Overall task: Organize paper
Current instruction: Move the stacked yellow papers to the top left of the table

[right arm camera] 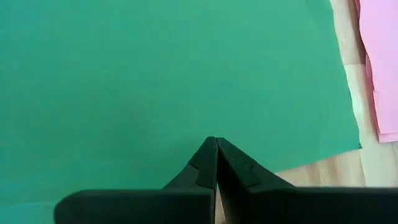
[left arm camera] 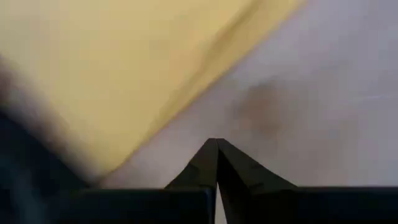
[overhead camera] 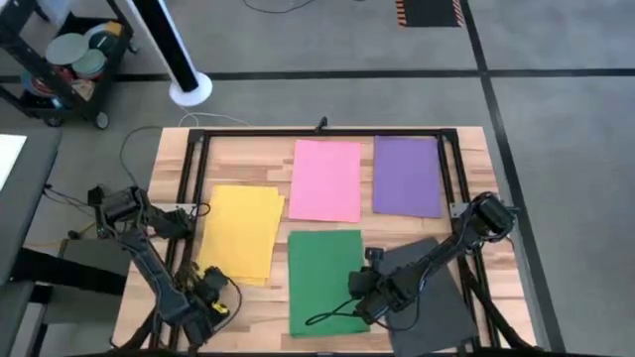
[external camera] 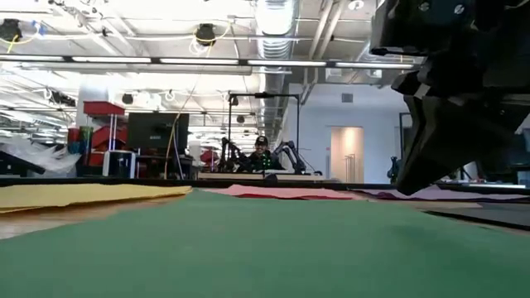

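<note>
I see a pale wooden table with a black frame on it, standing on a grey floor with dark lines. Five stacks of paper lie flat on the wood. The pink paper and the purple paper sit side by side at the far side. The yellow paper is on the left, the green paper is in the middle near me, and the black paper is just right of the green. A cart with round things stands off the far left corner, and a white pole stands beside it. From above, my left gripper is low by the near edge of the yellow paper, and my right gripper sits at the right edge of the green paper. The low camera shows me the room: a big hall with ceiling lights, screens and a person far back. It also shows the yellow stack's edge lying a bit wavy. My wrist cameras show what the top one cannot: both pairs of fingers are pressed together with nothing between them, the left over bare wood beside yellow, the right over green.
</note>
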`<action>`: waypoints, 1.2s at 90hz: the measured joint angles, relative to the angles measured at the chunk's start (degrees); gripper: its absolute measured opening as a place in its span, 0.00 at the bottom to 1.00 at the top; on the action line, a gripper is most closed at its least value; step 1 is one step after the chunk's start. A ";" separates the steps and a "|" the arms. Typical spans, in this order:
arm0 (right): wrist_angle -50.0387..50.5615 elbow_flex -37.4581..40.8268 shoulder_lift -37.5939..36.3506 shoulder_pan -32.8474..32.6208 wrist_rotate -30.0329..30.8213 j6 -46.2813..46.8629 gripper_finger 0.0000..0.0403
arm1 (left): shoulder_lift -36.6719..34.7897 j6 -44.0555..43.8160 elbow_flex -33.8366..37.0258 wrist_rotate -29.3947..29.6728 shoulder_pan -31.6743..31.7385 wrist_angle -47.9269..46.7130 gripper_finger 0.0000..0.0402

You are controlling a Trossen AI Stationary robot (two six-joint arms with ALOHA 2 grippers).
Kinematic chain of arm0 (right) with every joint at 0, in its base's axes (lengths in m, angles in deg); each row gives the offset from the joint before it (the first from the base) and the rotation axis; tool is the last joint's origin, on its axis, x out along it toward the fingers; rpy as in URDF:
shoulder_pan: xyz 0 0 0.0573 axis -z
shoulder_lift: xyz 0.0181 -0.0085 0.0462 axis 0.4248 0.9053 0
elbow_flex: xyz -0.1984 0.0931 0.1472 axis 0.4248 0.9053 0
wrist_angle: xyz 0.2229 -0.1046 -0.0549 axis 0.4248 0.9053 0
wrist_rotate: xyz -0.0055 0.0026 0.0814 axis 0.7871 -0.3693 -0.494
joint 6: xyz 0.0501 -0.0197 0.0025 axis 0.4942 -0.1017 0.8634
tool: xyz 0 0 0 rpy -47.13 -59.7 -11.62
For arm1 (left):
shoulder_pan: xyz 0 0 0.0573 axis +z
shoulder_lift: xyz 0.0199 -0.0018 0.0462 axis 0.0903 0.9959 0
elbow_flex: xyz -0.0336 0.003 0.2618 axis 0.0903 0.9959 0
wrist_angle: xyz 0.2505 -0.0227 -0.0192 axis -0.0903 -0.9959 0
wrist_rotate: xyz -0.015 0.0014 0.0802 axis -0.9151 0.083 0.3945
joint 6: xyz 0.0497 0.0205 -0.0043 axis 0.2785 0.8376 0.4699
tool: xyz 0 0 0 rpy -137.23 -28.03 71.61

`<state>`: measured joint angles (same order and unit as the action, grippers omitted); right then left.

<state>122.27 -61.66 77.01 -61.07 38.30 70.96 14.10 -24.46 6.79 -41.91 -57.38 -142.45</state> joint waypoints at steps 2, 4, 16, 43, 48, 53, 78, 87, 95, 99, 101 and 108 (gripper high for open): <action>-0.01 0.00 0.00 0.01 0.00 0.00 0.00 | -0.04 0.78 -0.41 1.85 0.26 0.97 0.00; -0.01 0.00 0.00 0.03 0.00 0.01 0.00 | -0.08 1.72 -0.59 3.18 0.60 1.78 0.00; -0.02 0.00 0.00 0.08 0.00 -0.02 0.00 | -0.08 9.01 0.62 5.47 3.95 6.14 0.00; 0.10 0.00 0.00 0.07 0.00 -1.11 0.00 | -0.05 29.08 2.18 7.63 14.17 12.53 0.00; 0.21 0.00 0.00 0.07 0.00 -1.11 0.00 | -0.05 32.14 2.18 6.67 15.16 14.35 0.00; 0.20 0.00 0.00 0.07 0.00 -1.14 0.00 | -0.05 34.56 2.18 5.76 15.96 15.32 0.00; 0.21 0.00 0.00 0.07 0.00 -1.10 0.00 | -0.05 42.20 2.18 0.66 16.45 20.19 0.00; 0.22 0.00 0.00 0.07 0.00 -1.09 0.00 | -0.05 44.08 2.22 0.35 16.97 20.34 0.00; 0.22 0.00 0.00 0.07 0.00 -1.09 0.00 | 1.10 46.92 2.92 -2.28 18.17 22.92 0.00; 0.27 0.00 0.00 0.07 0.00 -1.08 0.00 | 2.17 48.69 3.15 -3.23 18.75 24.15 0.00; 0.32 0.00 0.00 0.07 0.00 -1.09 0.00 | 2.56 49.50 3.10 -3.75 19.12 24.65 0.00; 0.46 0.00 0.00 0.07 0.00 -1.08 0.00 | 3.90 50.89 3.02 -3.46 20.00 25.15 0.00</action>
<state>122.73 -61.66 77.01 -60.99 38.30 69.87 18.00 26.43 9.81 -45.36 -37.38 -117.30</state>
